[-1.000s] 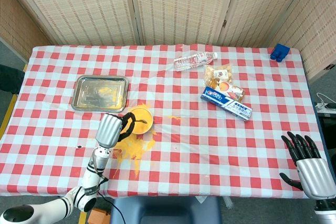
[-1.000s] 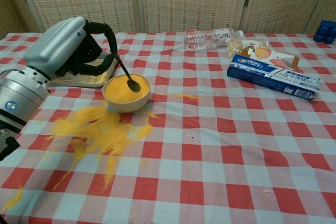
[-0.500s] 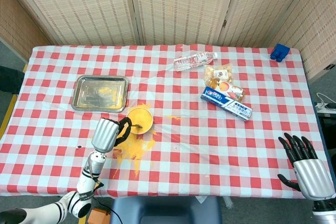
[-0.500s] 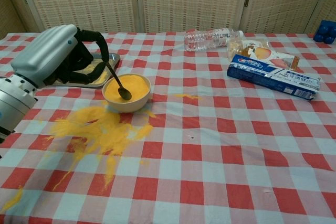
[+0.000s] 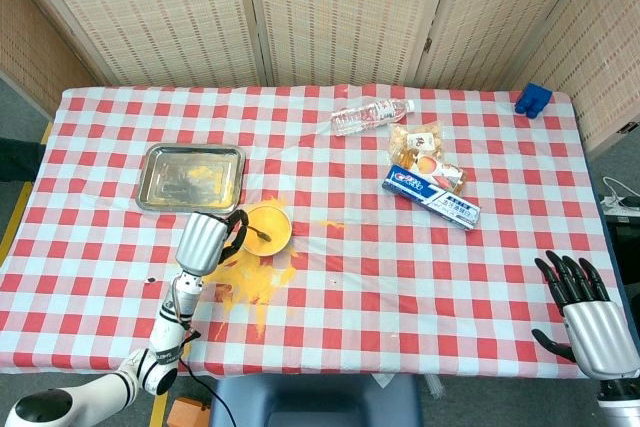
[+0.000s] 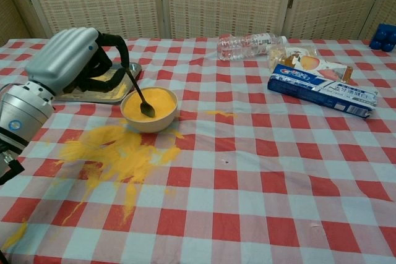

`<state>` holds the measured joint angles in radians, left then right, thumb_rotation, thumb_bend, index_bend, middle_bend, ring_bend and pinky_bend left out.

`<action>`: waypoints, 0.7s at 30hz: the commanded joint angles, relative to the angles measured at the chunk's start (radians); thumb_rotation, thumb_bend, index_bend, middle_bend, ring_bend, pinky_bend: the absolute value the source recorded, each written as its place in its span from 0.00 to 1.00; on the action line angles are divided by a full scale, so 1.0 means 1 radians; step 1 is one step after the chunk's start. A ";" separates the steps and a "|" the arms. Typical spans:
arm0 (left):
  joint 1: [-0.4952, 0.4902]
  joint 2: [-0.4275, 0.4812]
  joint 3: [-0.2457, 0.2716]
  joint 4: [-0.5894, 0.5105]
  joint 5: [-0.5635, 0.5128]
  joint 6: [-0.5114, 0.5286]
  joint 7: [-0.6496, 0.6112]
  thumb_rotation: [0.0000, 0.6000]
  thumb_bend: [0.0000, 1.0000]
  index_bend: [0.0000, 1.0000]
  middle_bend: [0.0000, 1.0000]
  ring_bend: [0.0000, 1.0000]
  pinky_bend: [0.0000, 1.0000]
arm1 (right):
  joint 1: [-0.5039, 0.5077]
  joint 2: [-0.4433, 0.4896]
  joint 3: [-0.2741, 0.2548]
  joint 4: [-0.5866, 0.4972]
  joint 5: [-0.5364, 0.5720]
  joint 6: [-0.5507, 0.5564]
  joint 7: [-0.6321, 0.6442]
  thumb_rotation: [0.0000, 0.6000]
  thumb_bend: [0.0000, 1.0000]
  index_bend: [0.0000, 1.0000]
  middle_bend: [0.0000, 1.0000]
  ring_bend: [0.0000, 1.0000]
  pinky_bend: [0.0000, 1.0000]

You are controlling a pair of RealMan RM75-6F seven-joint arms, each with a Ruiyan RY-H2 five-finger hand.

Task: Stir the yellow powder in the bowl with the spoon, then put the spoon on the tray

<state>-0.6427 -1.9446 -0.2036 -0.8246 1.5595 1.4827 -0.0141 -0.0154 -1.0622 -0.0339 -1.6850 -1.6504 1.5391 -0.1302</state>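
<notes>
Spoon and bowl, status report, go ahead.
Left hand holds spoon, tip in bowl. Right hand open, idle. Spilled powder beside bowl; tray partly hidden by left hand in chest view.

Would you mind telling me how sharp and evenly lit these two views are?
Head view: soft, even light, sharp throughout, faint sheen on the silver metal tray. Chest view: the grey left robot hand holding the dark spoon looms large near the lens; the table edges bow slightly.

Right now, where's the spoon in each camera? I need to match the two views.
Head view: spoon left of centre, bowl end in the yellow powder, handle in the left hand.
Chest view: spoon upper left, slanting down into the bowl.
Shared landmark: the metal tray just beyond the bowl.
</notes>
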 commanded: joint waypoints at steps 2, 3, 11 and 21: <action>-0.026 -0.029 -0.010 0.063 0.001 0.006 -0.022 1.00 0.64 0.85 1.00 1.00 1.00 | -0.001 0.001 0.001 -0.001 0.000 0.004 0.002 1.00 0.05 0.00 0.00 0.00 0.00; -0.031 -0.032 -0.012 0.073 0.001 0.006 -0.024 1.00 0.64 0.85 1.00 1.00 1.00 | -0.001 0.001 0.001 0.000 0.000 0.004 0.002 1.00 0.05 0.00 0.00 0.00 0.00; -0.059 -0.060 -0.018 0.154 -0.005 0.012 -0.048 1.00 0.64 0.85 1.00 1.00 1.00 | -0.001 0.002 0.004 -0.001 0.006 0.002 0.003 1.00 0.05 0.00 0.00 0.00 0.00; -0.085 -0.072 -0.023 0.200 -0.008 0.042 -0.070 1.00 0.64 0.85 1.00 1.00 1.00 | -0.001 0.003 0.005 -0.002 0.009 0.002 0.001 1.00 0.05 0.00 0.00 0.00 0.00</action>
<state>-0.7275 -2.0163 -0.2271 -0.6252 1.5521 1.5247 -0.0833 -0.0165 -1.0592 -0.0288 -1.6873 -1.6414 1.5411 -0.1292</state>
